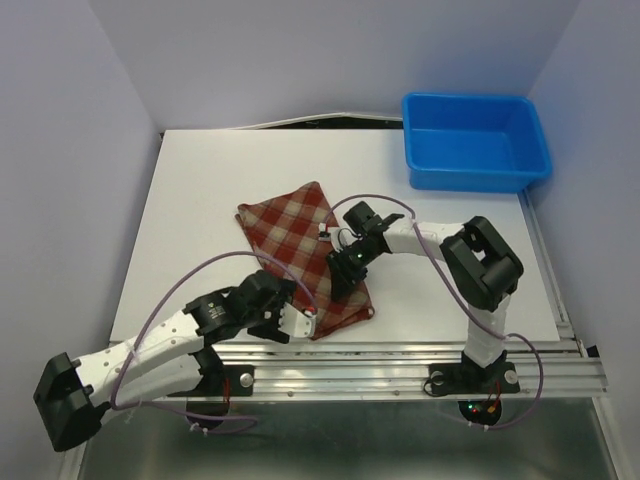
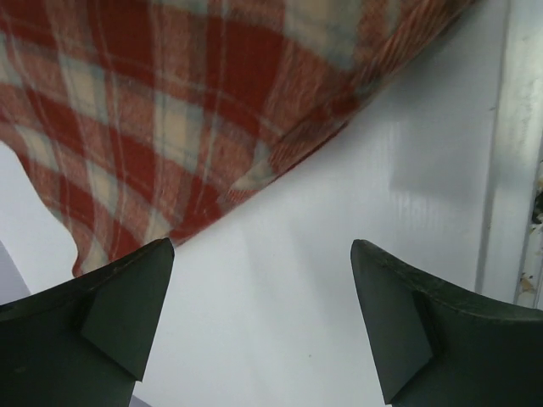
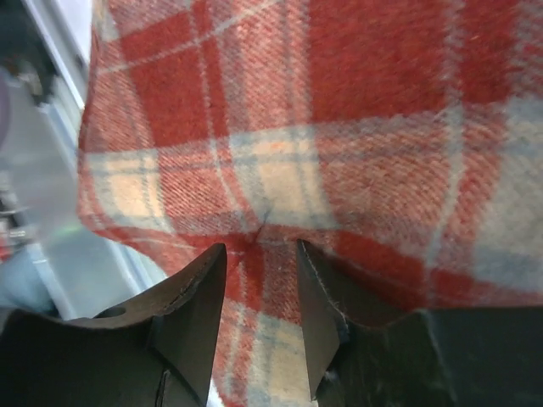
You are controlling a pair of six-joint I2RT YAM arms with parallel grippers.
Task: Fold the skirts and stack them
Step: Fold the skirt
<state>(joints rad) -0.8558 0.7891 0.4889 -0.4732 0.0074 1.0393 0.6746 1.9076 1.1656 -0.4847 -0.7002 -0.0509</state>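
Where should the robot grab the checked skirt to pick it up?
Take the skirt by its near corner, coming in low from the front edge of the table. It lies flat, so only the edge gives fingers something to slide under, and the open left gripper faces that edge.

Skirt [image 1: 290,235]: woven plaid cloth, matt, fuzzy nap with visible twill ribs. Table [image 1: 200,190]: white, smooth, faint sheen showing soft reflections; bin [image 1: 470,178]: blue plastic, glossy, smooth. Rail [image 1: 400,372] at near edge: bare metal, brushed, dull shine.
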